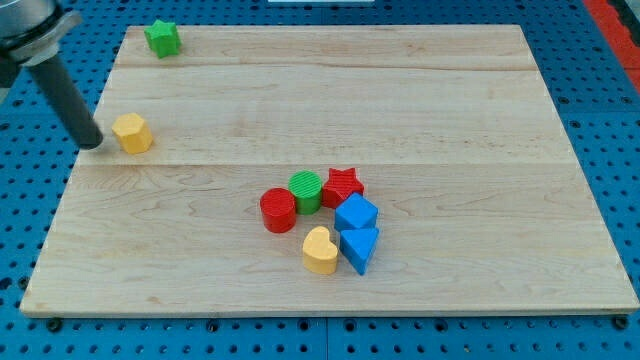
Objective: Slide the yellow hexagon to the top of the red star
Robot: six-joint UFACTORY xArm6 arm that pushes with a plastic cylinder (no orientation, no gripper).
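Observation:
The yellow hexagon [132,132] lies near the board's left edge. My tip [92,142] rests just to its left, close to it or touching; I cannot tell which. The red star [343,185] sits in a cluster near the board's middle, far to the right of and below the hexagon. The rod slants up to the view's top left corner.
Around the red star are a green cylinder [306,190], a red cylinder [278,210], a blue cube [356,213], a blue triangular block [360,248] and a yellow heart [320,250]. A green star [162,38] sits at the top left of the wooden board [450,120].

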